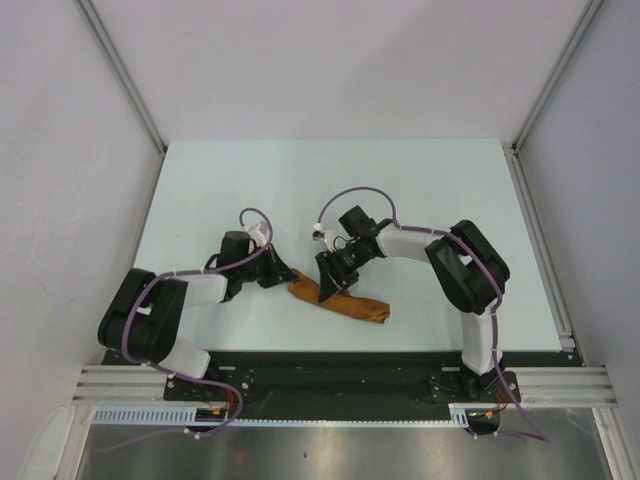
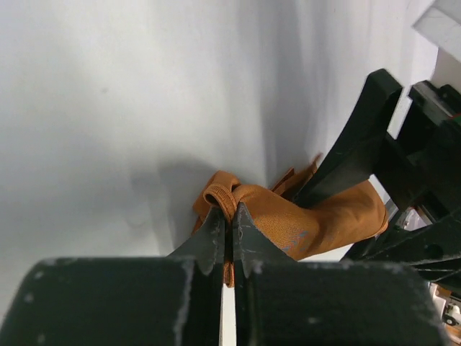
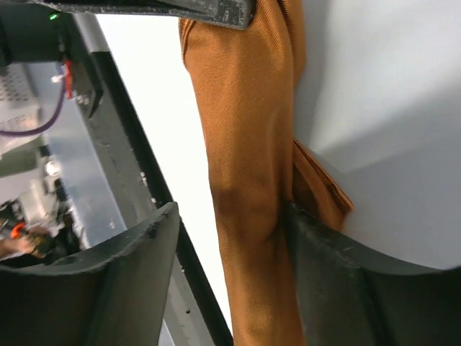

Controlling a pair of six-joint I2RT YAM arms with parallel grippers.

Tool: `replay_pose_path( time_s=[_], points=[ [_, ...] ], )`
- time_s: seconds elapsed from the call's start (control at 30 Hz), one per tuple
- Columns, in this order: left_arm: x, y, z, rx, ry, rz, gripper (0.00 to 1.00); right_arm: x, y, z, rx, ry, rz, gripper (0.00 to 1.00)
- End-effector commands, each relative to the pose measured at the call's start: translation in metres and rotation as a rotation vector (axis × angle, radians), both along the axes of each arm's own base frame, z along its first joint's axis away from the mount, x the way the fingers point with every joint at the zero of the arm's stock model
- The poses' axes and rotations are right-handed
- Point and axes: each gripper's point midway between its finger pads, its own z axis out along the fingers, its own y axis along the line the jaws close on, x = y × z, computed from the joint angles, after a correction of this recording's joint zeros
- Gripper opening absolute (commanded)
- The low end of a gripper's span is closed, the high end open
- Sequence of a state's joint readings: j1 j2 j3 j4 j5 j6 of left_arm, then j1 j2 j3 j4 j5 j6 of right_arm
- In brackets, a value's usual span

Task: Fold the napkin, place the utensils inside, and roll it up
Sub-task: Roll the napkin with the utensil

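The rust-brown napkin [image 1: 350,304] lies rolled into a long bundle near the table's front edge. My left gripper [image 1: 286,281] is at its left end, shut on a fold of the cloth [image 2: 216,193]. The jaws pinch the hem between their tips [image 2: 230,216]. My right gripper [image 1: 333,284] straddles the roll a little to the right, open. In the right wrist view the napkin [image 3: 245,144] runs between the fingers and rests against the right finger [image 3: 324,252], with a gap to the left one. The utensils are hidden.
The pale table [image 1: 300,180] ends at a black rail [image 1: 340,362] just in front of the napkin. The right arm's dark finger [image 2: 346,155] stands close to my left gripper. White walls enclose three sides.
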State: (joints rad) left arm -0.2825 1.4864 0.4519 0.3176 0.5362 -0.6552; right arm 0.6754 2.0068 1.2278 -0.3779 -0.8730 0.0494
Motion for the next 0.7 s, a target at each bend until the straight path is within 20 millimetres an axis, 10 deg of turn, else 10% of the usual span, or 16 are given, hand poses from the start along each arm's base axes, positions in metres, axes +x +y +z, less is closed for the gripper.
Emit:
replay_pose_path(
  time_s=[0.0,0.3,0.67],
  points=[
    [0.014,-0.007,0.008,-0.005,-0.023,-0.031,0.0,0.034,-0.013,0.028,-0.09,-0.182,-0.111,0.69],
    [0.017,-0.007,0.002,0.018,0.002,-0.045,0.0,0.055,-0.016,0.089,-0.103,-0.726,-0.259,0.77],
    [0.022,-0.009,-0.001,0.018,0.012,-0.05,0.0,0.018,-0.008,0.062,-0.271,-1.11,-0.107,0.79]
  ],
)
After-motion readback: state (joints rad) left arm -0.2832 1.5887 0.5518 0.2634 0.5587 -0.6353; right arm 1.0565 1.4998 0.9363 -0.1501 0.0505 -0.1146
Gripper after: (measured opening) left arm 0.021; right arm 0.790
